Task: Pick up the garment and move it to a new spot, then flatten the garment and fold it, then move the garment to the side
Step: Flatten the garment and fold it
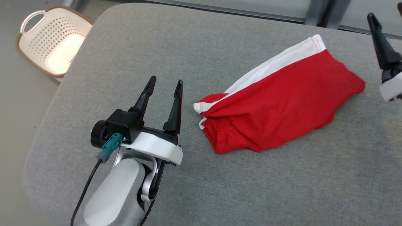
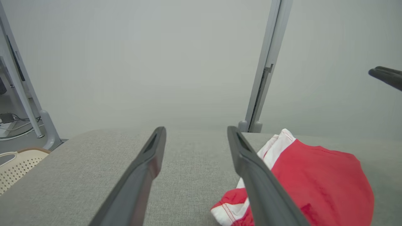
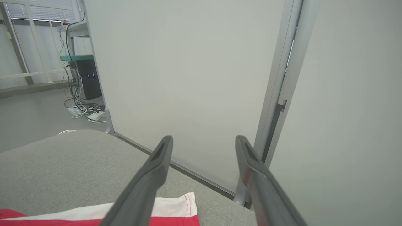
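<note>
Shifting the folded garment aside looks like the step in hand. The red shorts (image 1: 282,103) lie doubled over on the grey padded desk (image 1: 125,47), right of its middle, and neither arm touches them.

Nearest, the left gripper (image 1: 166,80) hovers above the desk just beside the shorts' near-left end, its fingers spread wide and empty. That end shows several stacked hems, so I would bring the fingers in low and pinch every layer at once; catching only the top one would likely open the fold.

Farther off, the right gripper (image 3: 204,138) hangs by the shorts' far right end, off to the right of the cloth, its fingers likewise apart and holding nothing. It should take the opposite end. Both arms should then lift a little and travel together, keeping the cloth lightly taut.

Beyond the desk's left corner a perforated basket (image 1: 53,40) stands on the floor.
</note>
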Motion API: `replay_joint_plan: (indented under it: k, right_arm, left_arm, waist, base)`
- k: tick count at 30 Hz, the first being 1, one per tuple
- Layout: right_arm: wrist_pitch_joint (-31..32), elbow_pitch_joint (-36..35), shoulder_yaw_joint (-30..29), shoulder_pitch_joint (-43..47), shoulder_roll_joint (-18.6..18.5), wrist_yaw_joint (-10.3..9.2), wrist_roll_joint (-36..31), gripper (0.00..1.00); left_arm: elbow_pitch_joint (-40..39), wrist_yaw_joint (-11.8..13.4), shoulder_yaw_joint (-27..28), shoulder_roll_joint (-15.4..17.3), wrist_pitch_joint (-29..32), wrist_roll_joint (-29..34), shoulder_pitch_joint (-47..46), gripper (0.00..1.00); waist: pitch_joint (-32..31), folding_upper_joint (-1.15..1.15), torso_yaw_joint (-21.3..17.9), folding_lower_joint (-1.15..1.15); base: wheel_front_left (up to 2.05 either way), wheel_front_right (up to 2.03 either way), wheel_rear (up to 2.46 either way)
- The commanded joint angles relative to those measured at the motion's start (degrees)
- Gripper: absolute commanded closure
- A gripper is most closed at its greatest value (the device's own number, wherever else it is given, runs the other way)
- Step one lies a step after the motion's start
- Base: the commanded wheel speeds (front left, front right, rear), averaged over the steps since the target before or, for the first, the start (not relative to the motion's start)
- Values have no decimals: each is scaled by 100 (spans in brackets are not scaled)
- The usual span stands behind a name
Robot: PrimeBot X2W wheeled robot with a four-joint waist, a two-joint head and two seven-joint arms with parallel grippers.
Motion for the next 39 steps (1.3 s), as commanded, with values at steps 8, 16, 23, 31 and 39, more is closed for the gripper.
replay_joint_plan:
  k: [8,16,23,31,39]
  right_arm:
    - [-30,-1047,-2193,2214,1077,-4,-1959,0]
    - [-30,-1670,-3425,3627,2217,-3,-3009,0]
    - [-31,-1769,-3761,4284,2729,-4,-3395,0]
    - [-31,-1670,-3817,4463,2864,-3,-3305,0]
    - [487,-1316,-3583,4128,2958,-3,-2256,0]
  left_arm:
    - [-452,-138,719,-173,-17,1151,891,0]
    - [-439,-245,1261,-306,-17,1613,1540,0]
    - [-420,-333,1498,-344,-17,1802,1983,0]
    - [-405,-351,1338,-347,-18,1719,2052,0]
    - [-464,-296,1130,-348,-18,1423,1893,0]
  waist:
    - [-549,0,-740,0]
    - [-804,0,-1120,0]
    - [-924,0,-1289,0]
    - [-939,0,-1245,0]
    - [-752,0,-944,0]
  base:
    - [0,0,0]
    - [0,0,0]
    - [0,0,0]
    - [0,0,0]
    - [0,0,0]
